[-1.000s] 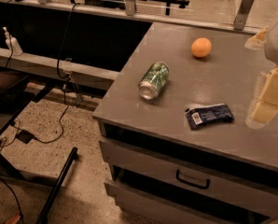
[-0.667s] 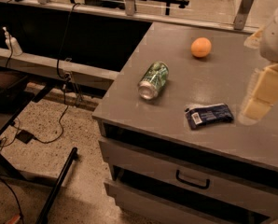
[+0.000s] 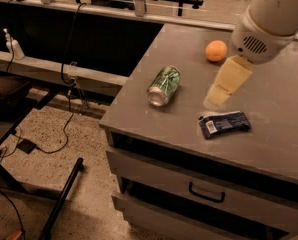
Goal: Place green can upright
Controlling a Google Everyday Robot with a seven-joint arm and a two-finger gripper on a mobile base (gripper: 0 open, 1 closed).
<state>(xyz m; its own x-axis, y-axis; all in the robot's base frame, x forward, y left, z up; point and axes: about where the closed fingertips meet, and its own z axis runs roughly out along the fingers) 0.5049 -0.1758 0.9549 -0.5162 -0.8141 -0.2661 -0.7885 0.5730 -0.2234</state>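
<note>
Camera view looks down on a grey cabinet top [image 3: 139, 115] with the green can [image 3: 164, 85] lying on its side near the left front corner; its silver end faces the front edge and its green body with pale markings points back toward the middle of the surface; nothing touches it. To the can's right the gripper [image 3: 220, 93] hangs over the top, a pale yellow piece slanting down and to the left from the white arm housing [image 3: 269, 19]; whether it is apart or together cannot be told from this angle, and it holds nothing that can be seen; it is clear of the can, with bare surface between them. An orange fruit [image 3: 216, 50] sits further back, just beside the arm housing; a flat dark blue packet [image 3: 224, 124] lies nearer the front edge, below the gripper's tip and apart from the can. Beneath the top is a drawer with a dark handle [image 3: 206, 194]; cables [image 3: 64, 129] trail over the speckled floor on the left.
</note>
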